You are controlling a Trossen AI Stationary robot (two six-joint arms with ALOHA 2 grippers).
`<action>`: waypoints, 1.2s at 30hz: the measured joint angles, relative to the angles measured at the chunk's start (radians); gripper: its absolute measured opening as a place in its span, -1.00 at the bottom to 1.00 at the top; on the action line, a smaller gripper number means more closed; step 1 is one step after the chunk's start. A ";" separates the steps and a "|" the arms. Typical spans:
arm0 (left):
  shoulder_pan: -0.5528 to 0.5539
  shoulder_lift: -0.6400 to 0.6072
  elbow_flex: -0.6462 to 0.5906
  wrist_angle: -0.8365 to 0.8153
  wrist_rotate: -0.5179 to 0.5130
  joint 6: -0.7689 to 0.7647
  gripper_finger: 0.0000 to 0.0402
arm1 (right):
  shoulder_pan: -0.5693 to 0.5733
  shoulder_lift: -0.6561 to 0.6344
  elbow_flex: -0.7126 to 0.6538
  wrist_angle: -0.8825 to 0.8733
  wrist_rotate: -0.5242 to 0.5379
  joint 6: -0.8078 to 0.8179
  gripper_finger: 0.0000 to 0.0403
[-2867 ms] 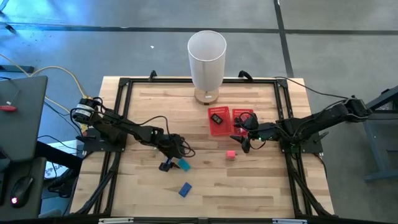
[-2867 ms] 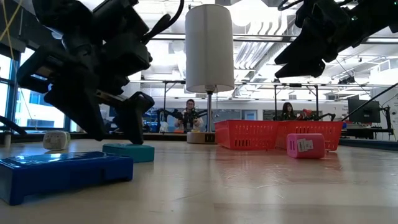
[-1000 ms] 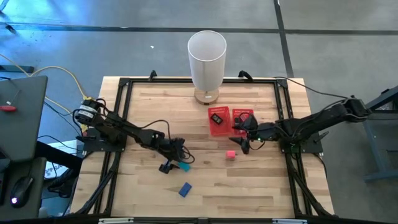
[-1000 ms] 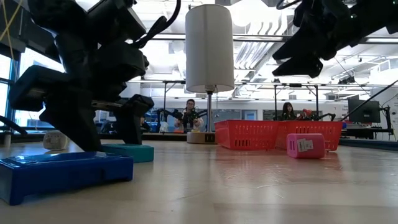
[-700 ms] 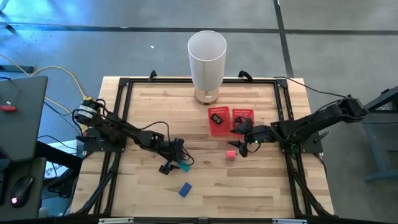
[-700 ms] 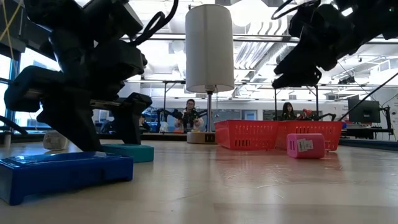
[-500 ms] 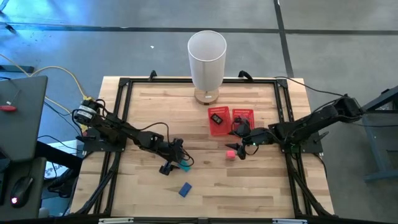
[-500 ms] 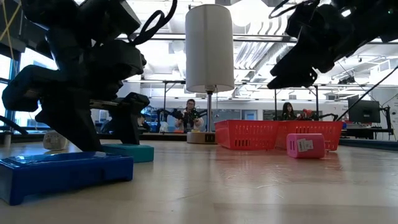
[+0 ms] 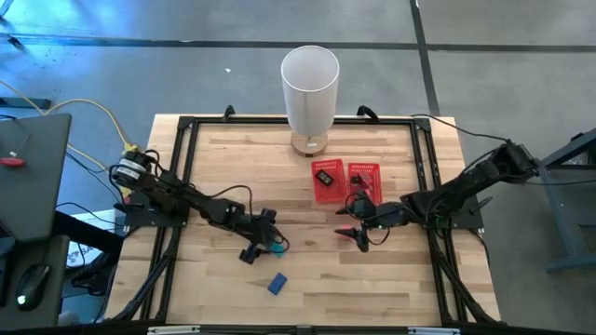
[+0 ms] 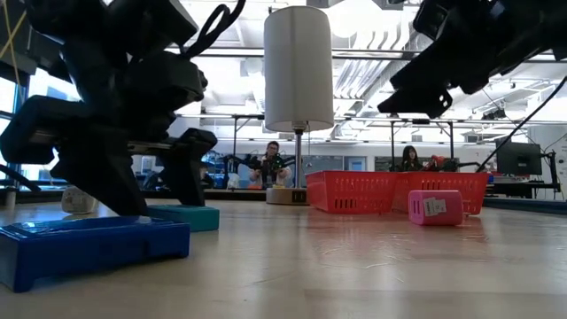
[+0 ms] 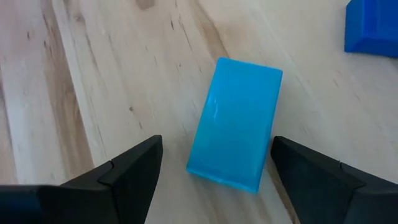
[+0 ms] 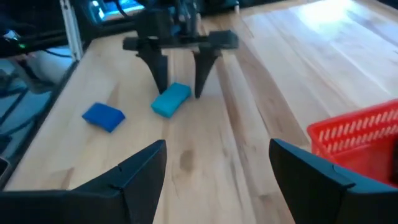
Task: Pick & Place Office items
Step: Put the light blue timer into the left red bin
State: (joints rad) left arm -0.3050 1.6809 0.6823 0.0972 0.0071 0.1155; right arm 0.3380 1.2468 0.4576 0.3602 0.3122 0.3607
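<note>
Teal block (image 11: 235,123) lies flat on the wood, betw. the left gripper (image 9: 264,244) fingers, jaws wide, nothing held. Note the change: the left gripper has dropped to straddle it; the right gripper (image 9: 355,226), also wide and empty, has swung off the red tray (image 9: 328,193) to above the pink piece (image 10: 435,207). Judgement: you're set for two grasps; neither closed yet.

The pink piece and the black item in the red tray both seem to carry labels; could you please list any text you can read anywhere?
Pink piece: white label, print too small to read.
Black item in the red tray: light marking, too small to read.
No other text is legible.
</note>
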 joint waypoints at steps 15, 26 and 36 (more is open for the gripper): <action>0.006 0.121 0.003 0.122 0.092 -0.013 0.50 | 0.009 0.000 0.000 0.094 0.002 -0.018 0.35; -0.024 0.172 0.003 0.202 0.042 -0.094 0.50 | 0.036 0.000 0.000 0.101 -0.102 0.028 0.35; -0.027 0.175 -0.024 0.236 0.042 -0.086 0.50 | 0.078 0.000 0.000 0.101 -0.060 0.035 0.35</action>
State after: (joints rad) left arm -0.3325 1.8557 0.6583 0.3328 0.0494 0.0296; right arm 0.4163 1.2465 0.4575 0.4614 0.2526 0.3956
